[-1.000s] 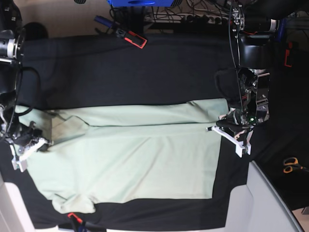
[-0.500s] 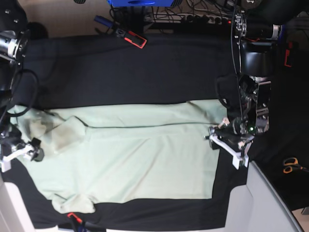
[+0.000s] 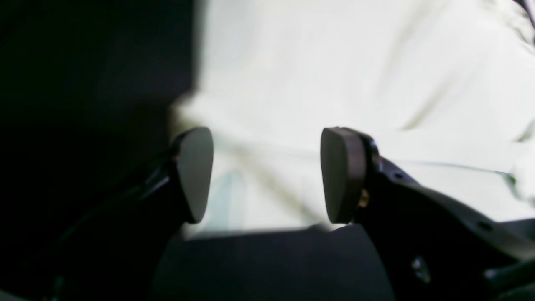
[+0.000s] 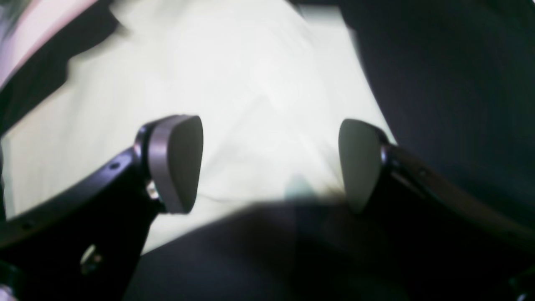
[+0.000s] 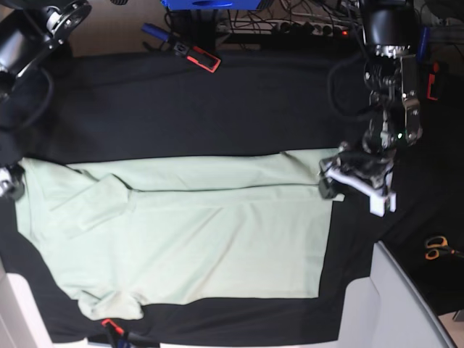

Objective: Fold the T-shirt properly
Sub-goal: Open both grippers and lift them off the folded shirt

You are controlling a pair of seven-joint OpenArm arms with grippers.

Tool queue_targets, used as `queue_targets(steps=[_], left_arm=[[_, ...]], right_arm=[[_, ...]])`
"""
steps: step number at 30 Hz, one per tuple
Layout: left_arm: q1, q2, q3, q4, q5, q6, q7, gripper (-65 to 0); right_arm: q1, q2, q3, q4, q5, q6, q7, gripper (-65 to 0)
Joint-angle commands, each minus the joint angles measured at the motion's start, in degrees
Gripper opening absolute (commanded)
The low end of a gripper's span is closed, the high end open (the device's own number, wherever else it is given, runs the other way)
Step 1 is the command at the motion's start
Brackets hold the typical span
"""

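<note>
While the right claw [image 4: 269, 163] stands at the far left of the base view, almost wholly cut off by the picture's edge there, its own wrist camera shows both pads wide apart with nothing between them. Below and ahead of that claw lies the T-shirt [image 5: 196, 232], pale mint-green, and the black cloth of the tabletop [image 5: 181, 109] fills the space to the claw's right side in the wrist view. In the base view the shirt's folded sleeve [image 5: 90, 206] lies just beside where this claw sits, and a second sleeve [image 5: 109, 304] bunches at the near edge, next to a small red-and-black clamp [image 5: 111, 328].

Across the middle, the T-shirt is spread flat on the tabletop, with a long crease running along its length and its far part doubled over.

Farther right, the left claw [image 5: 357, 183] is just beside the shirt's corner on that side. Its wrist view shows the pads parted fairly wide and empty, the light cloth directly beneath and ahead of them, dark tabletop off to the claw's left. Whether a fingertip touches the fabric cannot be told; the close view is blurred.

Well apart from this claw, toward the right edge, a pair of orange-handled scissors [image 5: 437, 247] lies on the dark surface.
</note>
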Motion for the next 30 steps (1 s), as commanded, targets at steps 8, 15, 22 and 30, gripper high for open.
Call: queue_targets(steps=[8, 15, 22, 30], left_arm=[[9.2, 0.3, -0.6, 4.6, -1.2, -0.3, -1.1, -25.5], [11.1, 1.3, -0.7, 4.3, -1.5, -0.3, -1.3, -25.5], [12.4, 1.7, -0.7, 4.6, -1.5, -0.3, -1.3, -25.5], [12.4, 1.7, -0.7, 4.2, -1.5, -0.3, -1.3, -25.5]], right_arm=[[-2.5, -1.7, 7.3, -1.8, 1.2, 1.3, -1.9, -17.0], [0.6, 2.1, 7.4, -17.6, 1.3, 8.5, 1.8, -17.0], [4.4, 7.5, 7.1, -32.1, 1.3, 12.9, 6.2, -17.0], [9.0, 11.9, 6.8, -44.0, 1.2, 13.4, 11.3, -17.1]])
